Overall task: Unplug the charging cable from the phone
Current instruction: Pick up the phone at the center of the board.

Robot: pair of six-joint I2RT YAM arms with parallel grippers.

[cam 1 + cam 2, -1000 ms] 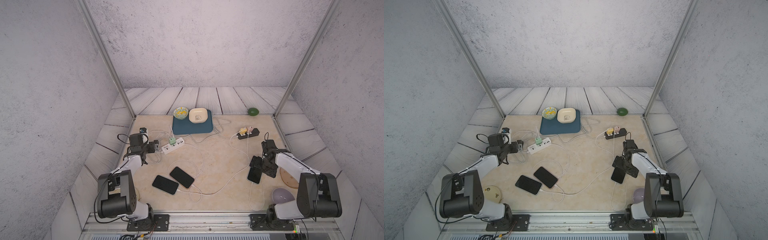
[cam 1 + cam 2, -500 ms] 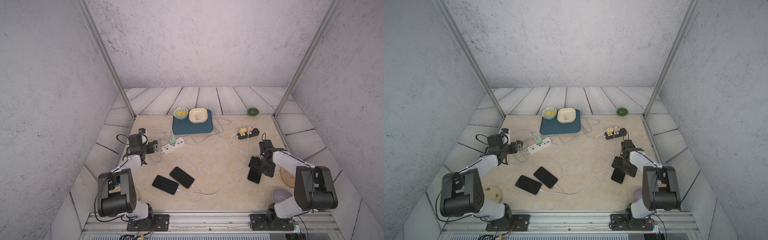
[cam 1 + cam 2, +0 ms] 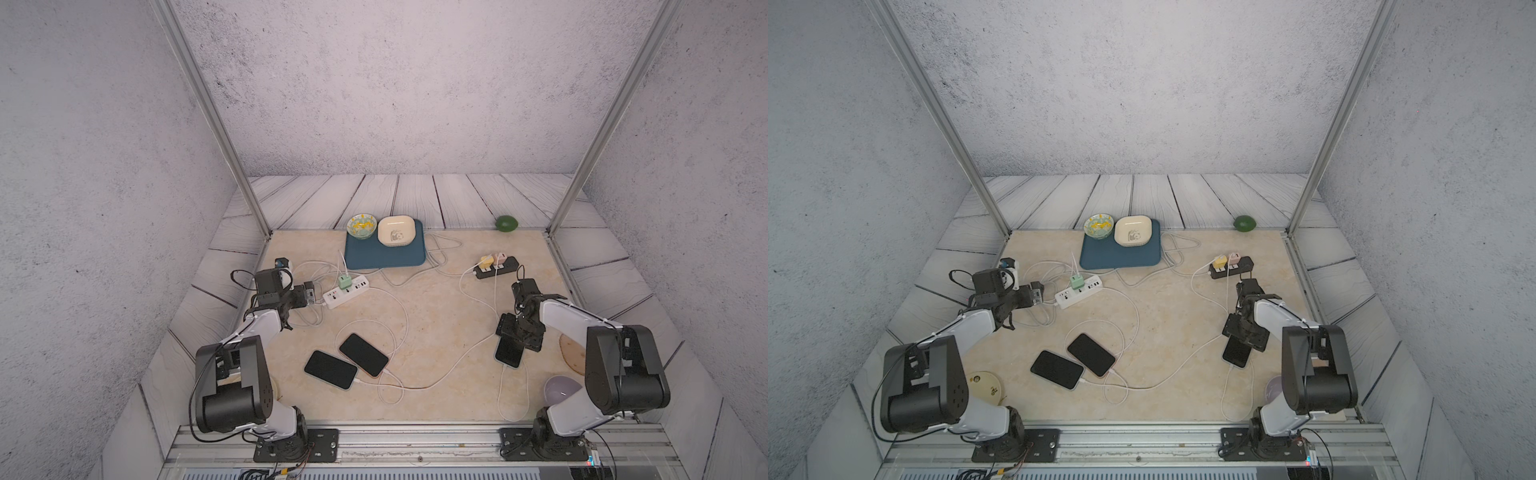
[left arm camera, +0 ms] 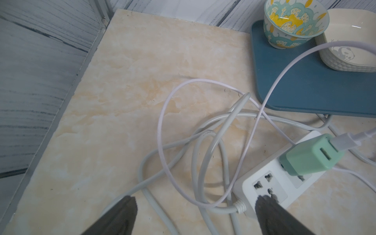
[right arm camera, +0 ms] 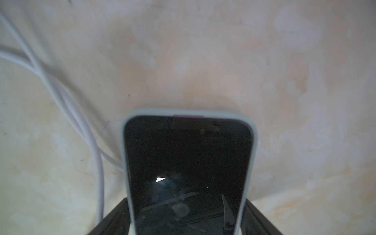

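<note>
Black-glass phone (image 5: pixel 187 162) near the surface's right edge: right gripper (image 5: pixel 186 201) clamps its long sides, presumably bracing it against cable (image 3: pixel 500 395) pull; left gripper (image 4: pixel 195 198) gapes, empty.

Three phones (image 3: pixel 330 369) (image 3: pixel 363 354) (image 3: pixel 508 355), two power strips (image 3: pixel 347 291) (image 3: pixel 496 268), two bowls (image 3: pixel 361 226) (image 3: pixel 396 230)

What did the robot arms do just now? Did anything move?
The right gripper closed onto the phone; its fingers now touch both long sides, and that arm's elbow swung slightly toward the middle. The left gripper stayed open by the white power strip. The charging cable is still plugged in, and the other phones did not move.
</note>
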